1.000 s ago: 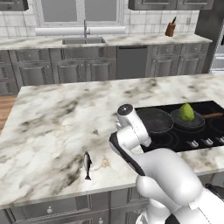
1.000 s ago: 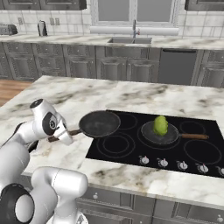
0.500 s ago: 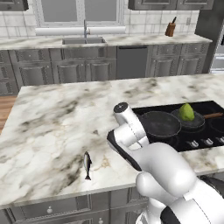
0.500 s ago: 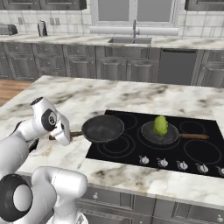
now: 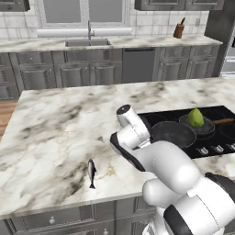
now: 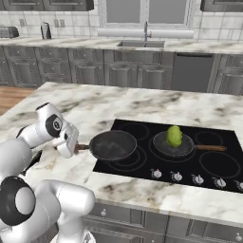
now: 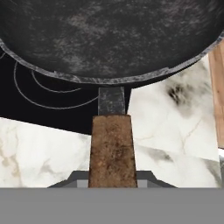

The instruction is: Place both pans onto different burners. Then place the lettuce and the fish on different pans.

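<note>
Marble desk [image 5: 55, 133] left of the cooktop [image 6: 142, 166] lies open; lone obstacle there is the fish [image 5: 91, 172] near the front edge. Held pan [image 6: 113, 145] covers the cooktop's left burner [image 6: 124, 158], its handle [image 7: 111, 148] jutting out over the desk. Second pan [image 6: 173, 144] with lettuce [image 6: 174, 136] fills the middle. Right burners [image 6: 219, 164] stand bare. Knob row [image 6: 187, 177] lines the cooktop's front.
</note>
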You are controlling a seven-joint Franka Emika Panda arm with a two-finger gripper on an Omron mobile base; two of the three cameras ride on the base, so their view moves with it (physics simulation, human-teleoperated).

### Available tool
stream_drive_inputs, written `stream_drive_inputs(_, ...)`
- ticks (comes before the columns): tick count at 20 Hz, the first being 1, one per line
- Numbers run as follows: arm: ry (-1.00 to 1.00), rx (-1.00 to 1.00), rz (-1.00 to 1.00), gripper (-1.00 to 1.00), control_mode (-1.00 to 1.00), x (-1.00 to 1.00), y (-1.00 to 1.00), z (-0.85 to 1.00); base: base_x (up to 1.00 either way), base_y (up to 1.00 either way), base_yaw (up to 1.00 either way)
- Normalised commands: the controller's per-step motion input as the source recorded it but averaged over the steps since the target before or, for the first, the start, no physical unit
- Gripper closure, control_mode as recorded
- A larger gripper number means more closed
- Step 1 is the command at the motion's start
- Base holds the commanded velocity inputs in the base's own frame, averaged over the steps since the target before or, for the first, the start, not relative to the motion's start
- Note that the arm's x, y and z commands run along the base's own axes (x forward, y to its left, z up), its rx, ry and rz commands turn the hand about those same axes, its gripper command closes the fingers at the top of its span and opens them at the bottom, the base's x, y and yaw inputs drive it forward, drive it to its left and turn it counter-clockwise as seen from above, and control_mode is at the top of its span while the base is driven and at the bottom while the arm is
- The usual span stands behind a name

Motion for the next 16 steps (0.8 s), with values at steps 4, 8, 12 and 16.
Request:
stream_drive_inputs(4, 0.04, 0.00, -0.13, 1.00, -1.00, 0.00, 0.00, 0.00, 0.00, 0.00, 0.00)
stream_drive_inputs(8, 0.04, 0.00, -0.09, 1.00, -1.00, 0.00, 0.00, -0.06, 0.00, 0.00, 0.00)
stream_drive_inputs(12, 0.03, 0.00, -0.05, 1.00, -1.00, 0.00, 0.00, -0.13, 0.00, 0.00, 0.00)
stream_drive_inputs(16, 0.00, 0.00, 0.00, 1.00, -1.00, 0.04, 0.00, -0.20, 0.00, 0.00, 0.00)
